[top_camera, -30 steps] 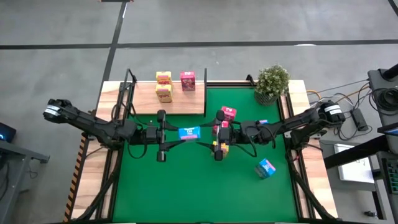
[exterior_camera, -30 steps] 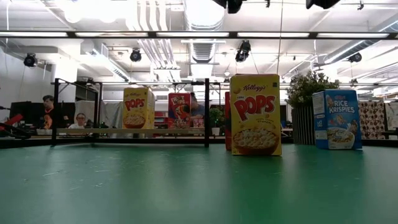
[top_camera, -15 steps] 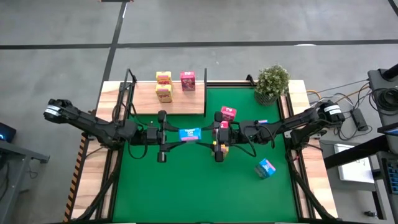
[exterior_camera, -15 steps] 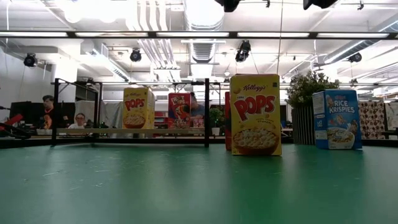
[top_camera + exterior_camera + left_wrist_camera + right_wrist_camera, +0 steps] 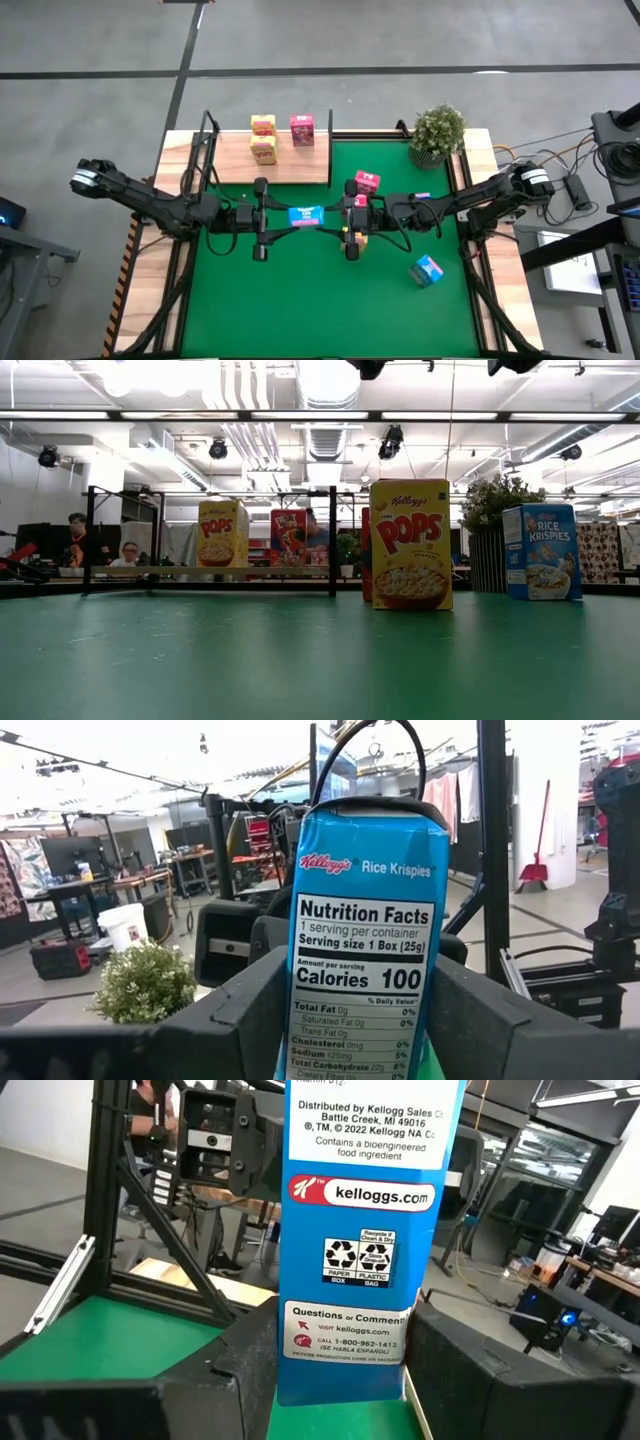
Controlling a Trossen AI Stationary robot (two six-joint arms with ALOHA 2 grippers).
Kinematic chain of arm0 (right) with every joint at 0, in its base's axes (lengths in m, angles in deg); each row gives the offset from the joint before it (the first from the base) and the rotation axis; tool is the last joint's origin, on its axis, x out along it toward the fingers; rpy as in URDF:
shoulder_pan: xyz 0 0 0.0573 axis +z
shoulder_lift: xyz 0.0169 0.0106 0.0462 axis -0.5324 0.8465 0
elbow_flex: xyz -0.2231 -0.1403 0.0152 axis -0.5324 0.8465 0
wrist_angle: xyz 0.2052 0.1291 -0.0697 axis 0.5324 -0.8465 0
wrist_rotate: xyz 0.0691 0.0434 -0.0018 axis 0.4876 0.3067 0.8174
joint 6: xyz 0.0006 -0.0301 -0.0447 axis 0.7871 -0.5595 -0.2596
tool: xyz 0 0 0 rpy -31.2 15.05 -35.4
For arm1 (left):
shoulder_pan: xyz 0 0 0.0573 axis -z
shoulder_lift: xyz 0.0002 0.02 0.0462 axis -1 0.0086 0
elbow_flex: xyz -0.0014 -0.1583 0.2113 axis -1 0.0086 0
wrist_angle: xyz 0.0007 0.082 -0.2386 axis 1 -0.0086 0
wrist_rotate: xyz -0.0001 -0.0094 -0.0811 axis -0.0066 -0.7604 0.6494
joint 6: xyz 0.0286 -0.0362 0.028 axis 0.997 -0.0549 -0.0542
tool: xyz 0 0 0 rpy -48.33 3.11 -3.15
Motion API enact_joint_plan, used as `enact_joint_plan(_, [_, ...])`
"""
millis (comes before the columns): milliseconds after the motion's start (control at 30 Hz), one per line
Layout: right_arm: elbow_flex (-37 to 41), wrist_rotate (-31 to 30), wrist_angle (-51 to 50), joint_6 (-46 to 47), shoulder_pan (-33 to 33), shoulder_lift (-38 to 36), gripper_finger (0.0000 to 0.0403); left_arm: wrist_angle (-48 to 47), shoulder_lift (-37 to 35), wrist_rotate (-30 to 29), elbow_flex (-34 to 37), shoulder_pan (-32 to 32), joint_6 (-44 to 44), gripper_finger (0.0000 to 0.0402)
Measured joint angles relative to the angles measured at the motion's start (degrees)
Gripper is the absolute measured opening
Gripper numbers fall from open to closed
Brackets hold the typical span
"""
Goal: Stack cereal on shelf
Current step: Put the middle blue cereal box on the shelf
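A small blue cardboard cereal box (image 5: 305,213) is seen in the high view above the middle of the green mat (image 5: 300,300), bridged between the two arms; one end is framed by the left gripper (image 5: 268,216) and the other by the right gripper (image 5: 343,214). In each wrist view the box stands between that arm's own dark fingers, the nutrition panel (image 5: 362,980) in the left one and the recycling panel (image 5: 362,1240) in the right one, so both claws are judged to be closed on the same box, although actual contact of the pads cannot be confirmed. The flat light-wood shelf with black posts (image 5: 235,165) lies at the mat's far left, well apart from the box, and already carries two yellow boxes (image 5: 263,138) and a pink box (image 5: 302,130). Another pink box (image 5: 366,182) stands near the right gripper and a tilted blue box (image 5: 428,270) lies nearer the front right, well behind which a potted plant (image 5: 437,132) is noted at the far corner. The box is judged light, hollow and easily crushed, with slick printed faces; it is best held across its narrow sides, near mid-height, with modest pressure only.
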Motion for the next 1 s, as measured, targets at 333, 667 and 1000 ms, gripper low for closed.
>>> enact_joint_plan(333, [-0.01, 0.00, -1.02, -0.59, 0.02, -0.02, 0.0180, -2.06, -0.88, -0.07, 0.00, 0.00, -1.47, 0.0249])
enact_joint_plan(667, [0.01, -0.50, -4.33, -0.62, 0.00, -0.63, 0.0180, -10.64, -6.30, -0.07, 0.00, 0.02, -2.68, 0.0282])
enact_joint_plan(1000, [-0.01, -4.68, -11.09, -1.45, 0.00, -1.03, 0.0180, -16.12, -10.86, -1.11, -0.10, 0.34, -3.29, 0.0282])
